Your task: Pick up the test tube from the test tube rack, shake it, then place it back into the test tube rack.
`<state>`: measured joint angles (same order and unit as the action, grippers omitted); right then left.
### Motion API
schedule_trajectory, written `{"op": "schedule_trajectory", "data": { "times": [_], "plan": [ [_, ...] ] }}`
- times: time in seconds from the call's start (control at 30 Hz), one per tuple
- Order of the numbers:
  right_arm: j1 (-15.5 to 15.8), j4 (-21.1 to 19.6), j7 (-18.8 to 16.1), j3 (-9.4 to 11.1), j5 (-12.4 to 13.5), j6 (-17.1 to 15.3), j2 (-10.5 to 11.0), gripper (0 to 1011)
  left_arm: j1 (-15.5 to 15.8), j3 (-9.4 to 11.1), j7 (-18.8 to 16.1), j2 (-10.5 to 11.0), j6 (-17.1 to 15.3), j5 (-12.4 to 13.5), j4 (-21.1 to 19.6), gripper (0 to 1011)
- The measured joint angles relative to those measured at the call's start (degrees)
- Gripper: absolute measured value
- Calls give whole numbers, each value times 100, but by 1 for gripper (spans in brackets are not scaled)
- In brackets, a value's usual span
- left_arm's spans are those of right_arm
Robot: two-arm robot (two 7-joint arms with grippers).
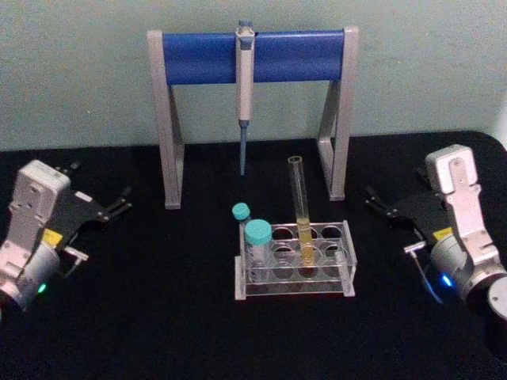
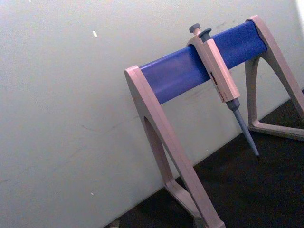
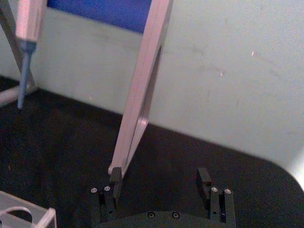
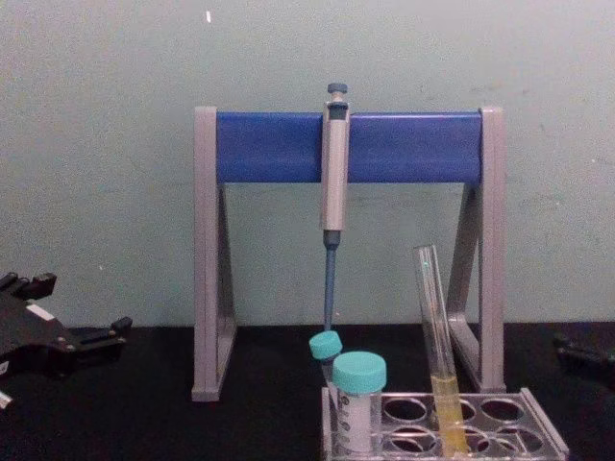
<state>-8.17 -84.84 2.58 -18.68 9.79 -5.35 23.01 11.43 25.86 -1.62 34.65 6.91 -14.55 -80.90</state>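
One test tube (image 1: 301, 207) stands in the test tube rack (image 1: 295, 267), leaning slightly, with yellow liquid in its lower part and its open mouth well above the rack's top plate; it occupies a hole near the middle of the rack. Two teal-capped tubes (image 1: 257, 241) occupy holes at the rack's left end, one behind the other. The rack's remaining holes hold nothing. One grey-legged stand (image 1: 252, 115) with a blue crossbar stands behind the rack, against the pale wall, and one pipette (image 1: 245, 87) hangs from the middle of that crossbar, tip pointing down, behind and slightly left of the rack. Two grippers flank the rack on the black table (image 1: 158, 317), both well apart from it. The left gripper (image 1: 123, 199) sits to the rack's left, fingers pointing toward the stand; its fingers are spread wide open. The right gripper (image 1: 374, 199) sits to the rack's right, and the right wrist view shows its two fingers (image 3: 204, 183) set wide apart with nothing between them, one finger just in front of the stand's right foot. Neither gripper touches the test tube.
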Motion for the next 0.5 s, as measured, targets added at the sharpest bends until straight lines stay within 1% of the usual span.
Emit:
{"op": "schedule_trajectory", "data": {
  "times": [0.17, 0.5],
  "plan": [
    [14, 65, -23, 43, -22, -56, -69, 1000, 0, 0, 0, 0, 0, 0, 0, 1001],
    [15, 56, -9, 33, -35, -57, -58, 1000, 0, 0, 0, 0, 0, 0, 0, 1001]
  ]
}}
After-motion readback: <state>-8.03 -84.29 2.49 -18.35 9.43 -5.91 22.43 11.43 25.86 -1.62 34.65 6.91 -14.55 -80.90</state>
